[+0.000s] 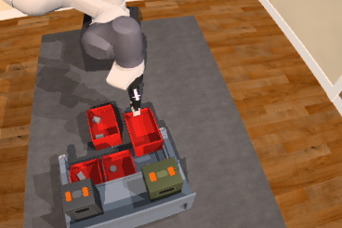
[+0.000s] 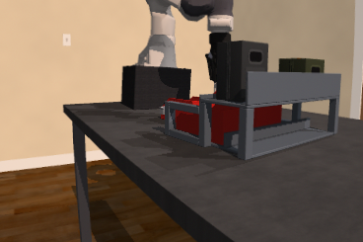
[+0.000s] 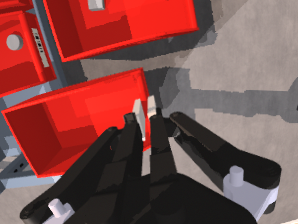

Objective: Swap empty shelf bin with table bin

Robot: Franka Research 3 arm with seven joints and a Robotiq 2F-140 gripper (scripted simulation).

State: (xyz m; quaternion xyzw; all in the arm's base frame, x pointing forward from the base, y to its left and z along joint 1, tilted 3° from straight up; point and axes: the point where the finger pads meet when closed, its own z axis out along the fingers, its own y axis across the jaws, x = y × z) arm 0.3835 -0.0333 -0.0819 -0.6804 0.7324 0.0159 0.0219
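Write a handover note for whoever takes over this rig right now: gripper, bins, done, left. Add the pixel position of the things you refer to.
Gripper [image 1: 136, 112] [image 2: 215, 89] [image 3: 146, 106]: shut on the arm-side end wall of the empty bin [image 1: 143, 129] [image 3: 75, 117].
Empty bin: mostly out of the shelf [image 1: 135, 209] [image 2: 296, 88] [image 3: 53, 42]; whether its far end is clear cannot be told.
Parts bin [image 1: 109, 127] [image 3: 150, 17]: on the table beside it, parts inside.
Done: empty bin gripped and largely out.
Left: stand it flat on the table, release; put the parts bin level into the freed place, open front out; let go.
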